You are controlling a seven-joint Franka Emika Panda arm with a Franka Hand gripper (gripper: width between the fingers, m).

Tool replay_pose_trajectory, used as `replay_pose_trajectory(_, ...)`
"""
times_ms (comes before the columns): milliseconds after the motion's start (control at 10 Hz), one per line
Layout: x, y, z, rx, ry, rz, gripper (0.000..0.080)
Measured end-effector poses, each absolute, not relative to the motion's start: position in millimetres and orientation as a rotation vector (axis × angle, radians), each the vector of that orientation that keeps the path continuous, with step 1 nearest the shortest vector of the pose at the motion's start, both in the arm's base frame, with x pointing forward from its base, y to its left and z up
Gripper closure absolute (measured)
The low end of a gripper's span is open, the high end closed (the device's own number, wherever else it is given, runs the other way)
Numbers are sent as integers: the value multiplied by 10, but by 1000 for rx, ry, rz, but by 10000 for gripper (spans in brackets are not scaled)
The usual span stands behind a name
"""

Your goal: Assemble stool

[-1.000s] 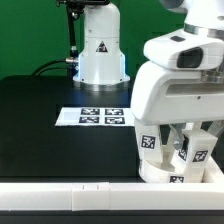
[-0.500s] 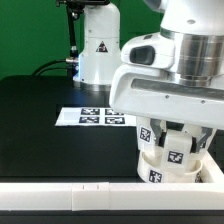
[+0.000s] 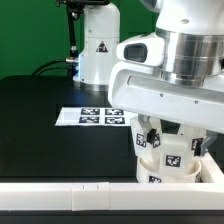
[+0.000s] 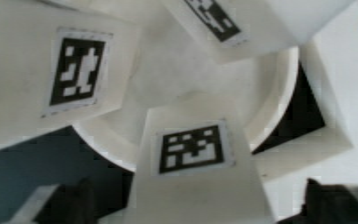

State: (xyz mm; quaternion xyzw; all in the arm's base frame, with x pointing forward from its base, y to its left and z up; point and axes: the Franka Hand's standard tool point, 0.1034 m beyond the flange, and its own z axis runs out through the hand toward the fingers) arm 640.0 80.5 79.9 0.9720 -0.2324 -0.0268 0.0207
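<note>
Fingers of the gripper (image 3: 166, 138) show under the big white arm in the exterior view, and they are apart. Right below the arm sit the stool's parts. Some blocky white legs (image 3: 172, 156) with black-and-white tags stand up close together, and they sit on the round seat (image 3: 160, 176). All of this is near the front of the black table (image 3: 40, 110), toward the exterior view's right, just behind the long white edge bar (image 3: 60, 195). The wrist view looks at the parts from very close. One leg (image 4: 202, 150) with a tag sits in the middle, with the curved seat (image 4: 114, 145) around it and another tagged leg (image 4: 69, 75) beside it. Farther back on the table lies the marker board (image 3: 92, 117), flat, with its four tags. Behind it stands the white base of the arm (image 3: 100, 50).
</note>
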Motion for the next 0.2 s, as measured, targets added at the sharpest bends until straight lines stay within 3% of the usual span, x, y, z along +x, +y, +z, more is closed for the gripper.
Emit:
replay_pose_trajectory(100,6415,779,937,3026,-707,-75,169)
replay_pose_trajectory(200,6435,734,1047,3033,-704,-69,156)
